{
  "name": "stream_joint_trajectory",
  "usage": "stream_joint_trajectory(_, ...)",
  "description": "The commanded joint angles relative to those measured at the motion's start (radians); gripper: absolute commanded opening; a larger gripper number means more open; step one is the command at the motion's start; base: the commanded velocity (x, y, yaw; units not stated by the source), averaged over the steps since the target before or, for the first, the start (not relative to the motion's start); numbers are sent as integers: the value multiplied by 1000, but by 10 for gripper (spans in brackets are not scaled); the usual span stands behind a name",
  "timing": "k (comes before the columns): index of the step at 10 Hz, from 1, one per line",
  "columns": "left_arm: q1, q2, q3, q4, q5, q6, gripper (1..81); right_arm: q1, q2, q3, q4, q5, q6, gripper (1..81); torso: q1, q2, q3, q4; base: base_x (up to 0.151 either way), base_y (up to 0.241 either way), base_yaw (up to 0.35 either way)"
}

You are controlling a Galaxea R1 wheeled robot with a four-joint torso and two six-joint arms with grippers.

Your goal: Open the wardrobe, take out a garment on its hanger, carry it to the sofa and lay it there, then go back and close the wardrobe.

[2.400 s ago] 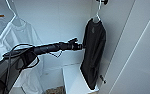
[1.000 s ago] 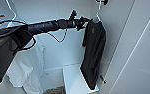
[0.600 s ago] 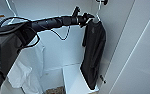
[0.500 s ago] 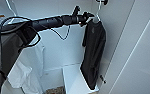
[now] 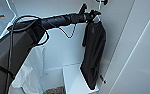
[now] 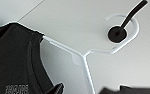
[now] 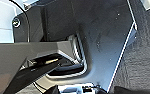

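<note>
- Examining the wardrobe (image 5: 66, 50) from the head view, we find it open, its white interior exposed, with the robot's left arm (image 5: 61, 20) reaching into it at the level of the hanging point.
- We note the left gripper (image 5: 92, 13) at the neck of the hanger (image 5: 98, 19), just beside the collar of the garment (image 5: 93, 55); we cannot tell whether its fingers are closed on the hanger or merely alongside it.
- We record the garment, a black short-sleeved shirt, hanging limp inside the wardrobe toward its right wall, its lower hem reaching down near a white shelf box (image 5: 76, 80) on the wardrobe floor.
- We see in the left wrist view that the hanger (image 6: 86, 65) is thin and white, its hook (image 6: 131, 32) curled around a black peg (image 6: 118, 33) mounted on the white wardrobe panel (image 6: 78, 20); the hook is on the peg.
- The garment (image 6: 13, 60) in that view sits on one shoulder of the hanger, with pale lettering (image 6: 16, 88) visible on the fabric.
- We observe a white shirt (image 5: 28, 75) hanging lower at the left side of the wardrobe, well apart from the black garment.
- We cannot make out the state of the right gripper; the right wrist view shows dark robot bodywork (image 7: 91, 37) and grey carpeted floor (image 7: 143, 55).
</note>
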Motion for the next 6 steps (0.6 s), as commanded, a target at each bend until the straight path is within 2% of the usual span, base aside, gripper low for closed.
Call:
stream_joint_trajectory(1, -202, 14, -15, 17, -21, -1, 811, 24, 5, 7, 14, -69, 0, 811, 0, 0, 0, 0, 0, 0, 0)
stream_joint_trajectory(2, -202, 14, -15, 17, -24, -1, 811, 24, 7, 7, 11, -69, 0, 811, 0, 0, 0, -37, 0, 0, 0)
stream_joint_trajectory(3, -202, 14, -15, 20, -25, -1, 811, 24, 8, 7, 9, -69, 0, 811, 0, 0, 0, -84, 0, 0, 0)
stream_joint_trajectory(4, -204, 14, -15, 33, -38, -1, 811, 24, 8, 7, 8, -69, -2, 811, 0, 0, 0, -75, 0, 0, 0)
stream_joint_trajectory(5, -204, 15, -17, 42, -61, -1, 811, 24, 8, 7, 6, -69, -2, 811, 0, 0, 0, -30, 0, 0, 0)
stream_joint_trajectory(6, -202, 20, -18, 45, -71, -1, 811, 22, 10, 7, 6, -70, -2, 811, 0, 0, 0, -53, 0, 0, 0)
